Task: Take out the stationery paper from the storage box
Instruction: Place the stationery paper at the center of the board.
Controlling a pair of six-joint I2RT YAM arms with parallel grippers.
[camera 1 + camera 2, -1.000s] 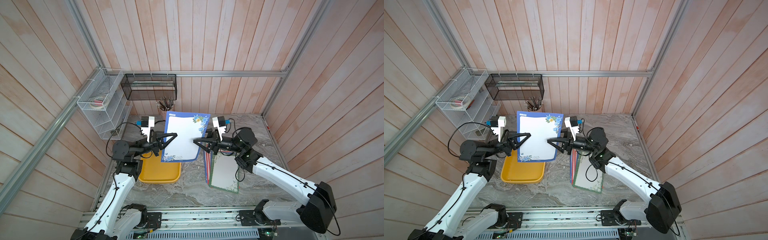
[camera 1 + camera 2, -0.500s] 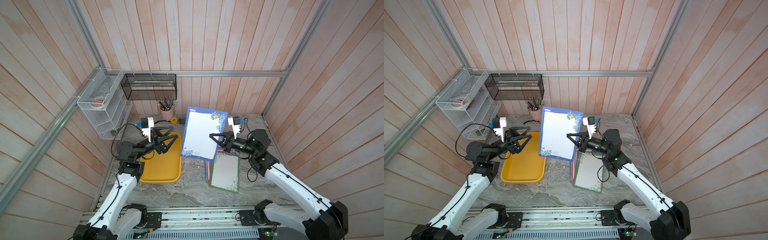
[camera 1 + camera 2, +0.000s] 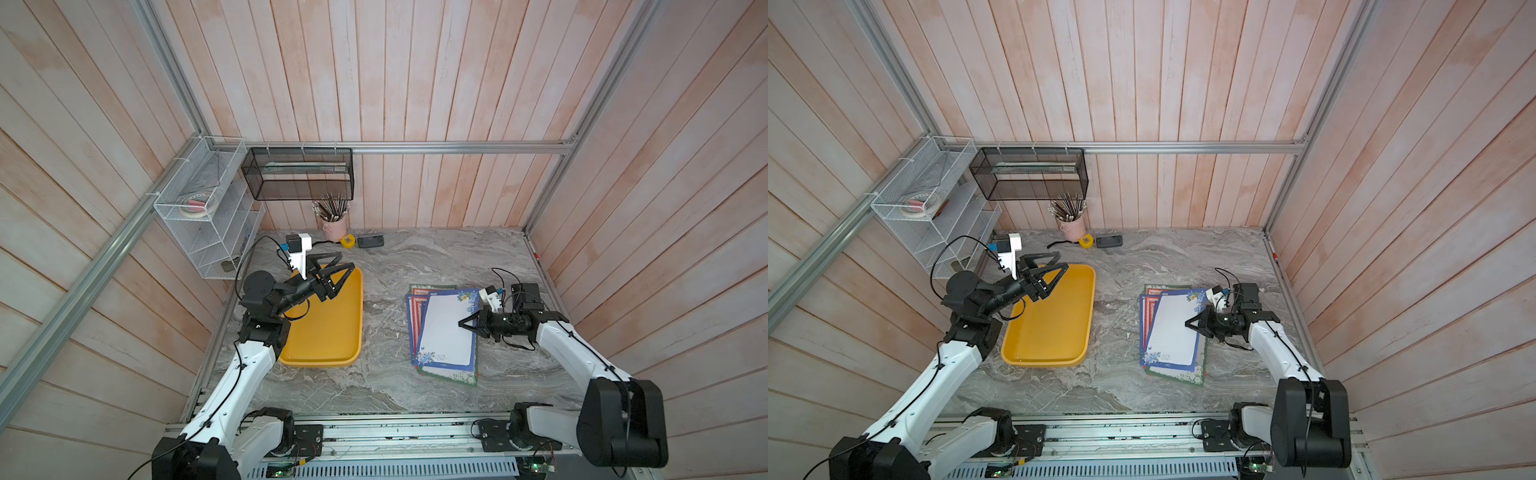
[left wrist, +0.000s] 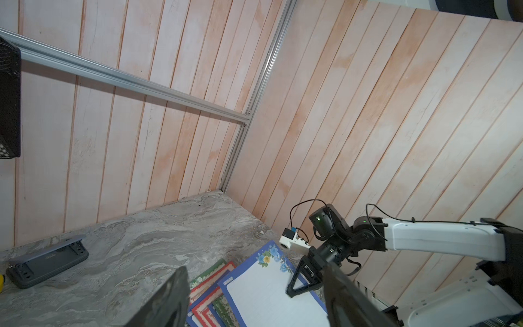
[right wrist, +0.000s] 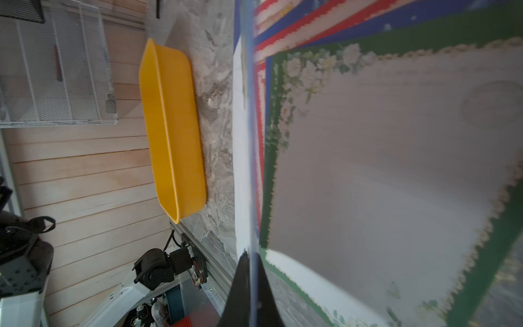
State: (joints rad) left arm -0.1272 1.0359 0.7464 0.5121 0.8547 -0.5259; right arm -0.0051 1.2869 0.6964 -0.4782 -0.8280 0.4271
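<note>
The right gripper (image 3: pixel 461 325), clamped on the blue-bordered stationery sheet (image 3: pixel 442 332) atop the pile (image 3: pixel 412 307), should settle it flat before releasing; the left gripper (image 3: pixel 347 263) gapes empty over the storage box (image 3: pixel 328 332).

In both top views the left arm (image 3: pixel 249 365) is seen at lower left, elbow bent, wrist raised; the left gripper (image 3: pixel 347 264) (image 3: pixel 1062 259) is held with jaws spread wide, nothing between them. At centre right the right arm (image 3: pixel 569 349) is stretched low, the right gripper (image 3: pixel 460 324) pinched closed on the stationery paper (image 3: pixel 440 332).
</note>
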